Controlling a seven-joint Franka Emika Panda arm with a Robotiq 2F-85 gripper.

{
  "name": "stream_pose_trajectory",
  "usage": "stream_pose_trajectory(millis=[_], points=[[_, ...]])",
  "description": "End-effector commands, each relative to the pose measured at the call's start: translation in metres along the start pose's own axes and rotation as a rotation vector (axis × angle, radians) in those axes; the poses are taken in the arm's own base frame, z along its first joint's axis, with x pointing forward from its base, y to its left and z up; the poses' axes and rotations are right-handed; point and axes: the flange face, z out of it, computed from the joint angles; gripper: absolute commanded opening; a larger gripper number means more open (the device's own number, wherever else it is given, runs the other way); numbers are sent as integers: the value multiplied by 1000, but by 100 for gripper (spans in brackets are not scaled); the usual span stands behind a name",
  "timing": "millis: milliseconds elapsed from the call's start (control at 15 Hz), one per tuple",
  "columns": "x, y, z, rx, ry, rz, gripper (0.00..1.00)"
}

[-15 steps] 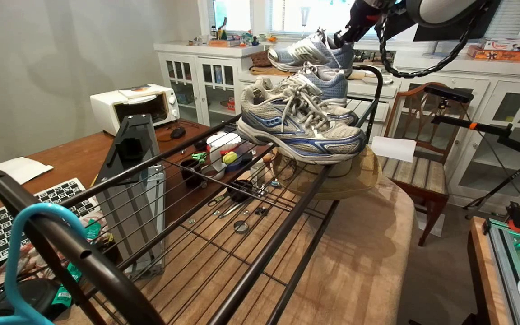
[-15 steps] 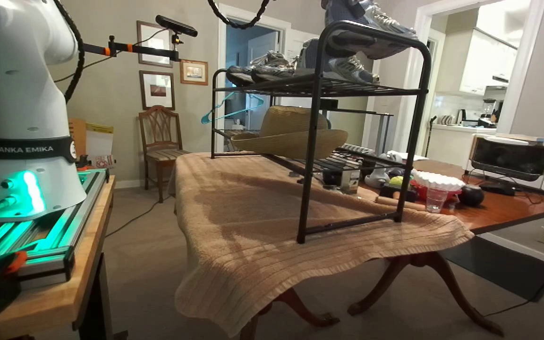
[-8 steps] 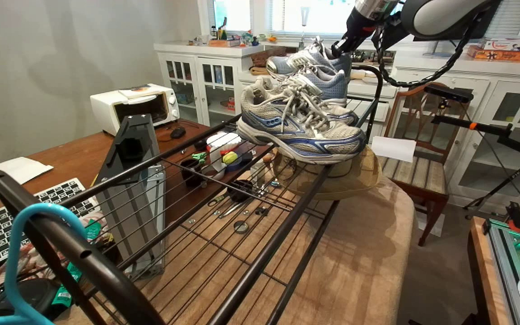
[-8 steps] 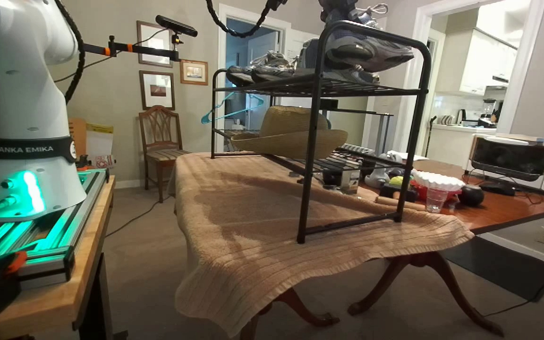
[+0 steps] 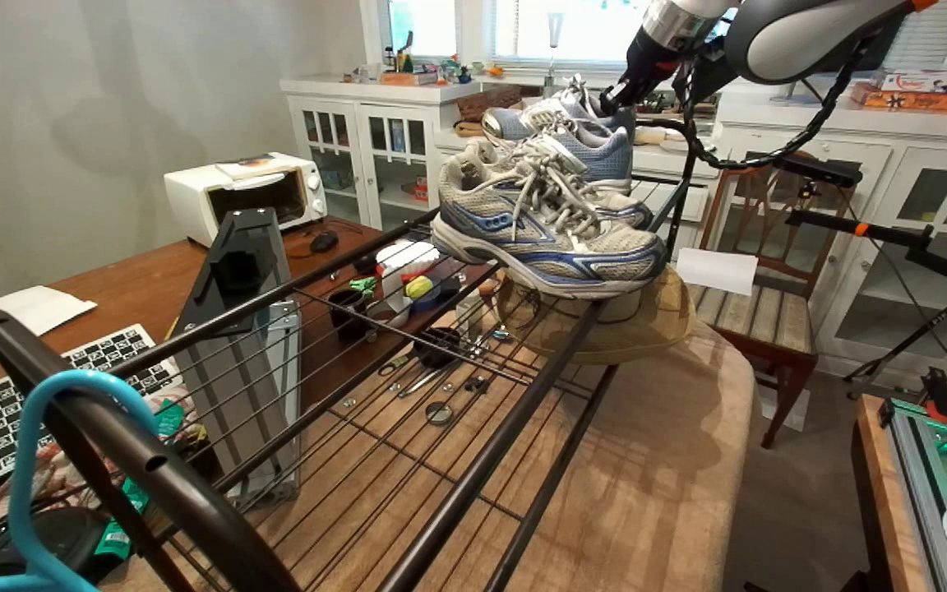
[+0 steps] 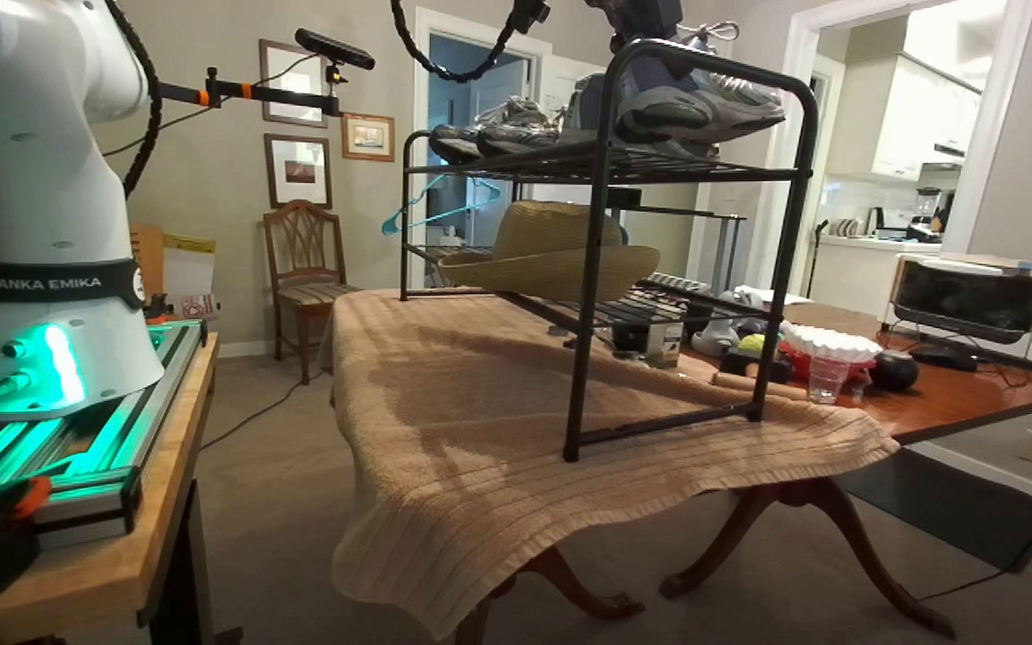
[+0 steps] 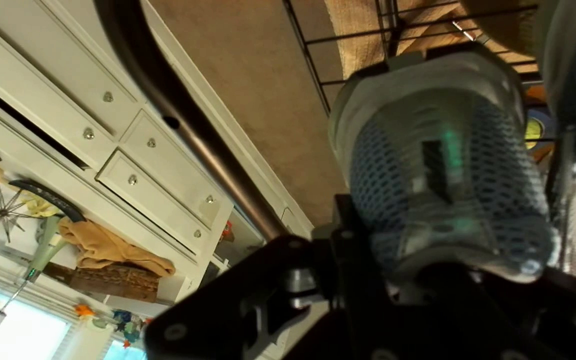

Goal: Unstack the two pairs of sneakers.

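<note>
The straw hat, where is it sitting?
The straw hat sits on the lower shelf of the black rack. In an exterior view it shows right of centre, just below the nearest grey-and-white sneaker on the top shelf.

Grey-and-blue sneaker in the grip, rack hoop (image 7: 200, 145) near the fingers (image 7: 358, 260)

Your arm (image 6: 41, 179) rises from its base (image 6: 113, 354), which glows green on one side. In an exterior view the wrist (image 5: 677, 28) sits at the top edge, and your gripper (image 5: 610, 100) slants down and leftward from it, clamped in a hold. In the wrist view one finger (image 7: 350, 220) shows; the other finger's tip is hidden.
</note>
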Motion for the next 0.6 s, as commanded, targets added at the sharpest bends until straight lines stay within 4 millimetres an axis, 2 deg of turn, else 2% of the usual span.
stream_pose_trajectory(millis=[0, 533], points=[[-1, 0, 4, 11, 13, -12, 3], [-5, 11, 6, -32, 6, -30, 3]])
